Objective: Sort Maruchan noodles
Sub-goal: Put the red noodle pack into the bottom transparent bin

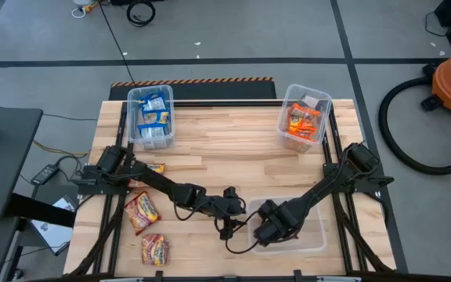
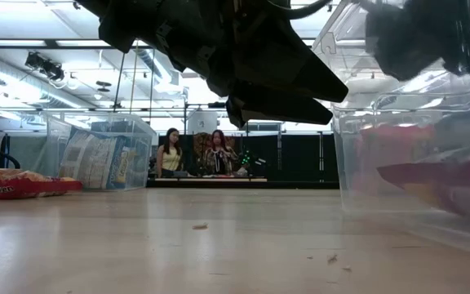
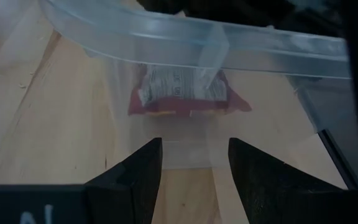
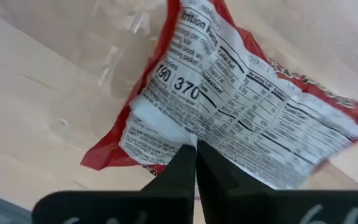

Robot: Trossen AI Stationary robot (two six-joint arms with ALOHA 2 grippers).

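Observation:
A red noodle packet, its white printed back up, is inside the clear bin at the table's near right. It also shows through the bin wall in the left wrist view. My right gripper reaches into the bin and is shut on this packet. My left gripper is open and empty just outside the bin's left wall, pointing at it. Three more red packets lie flat on the table at the near left. My right gripper pinches the red packet's near edge between its two fingertips. The packet stretches away from the fingers with its white back up, inside the bin. Whether it rests on the bin floor I cannot tell.
A clear bin with blue-and-yellow packets stands at the far left. A clear bin with orange packets stands at the far right. Bare wood lies between them. Two people sit far off in the room.

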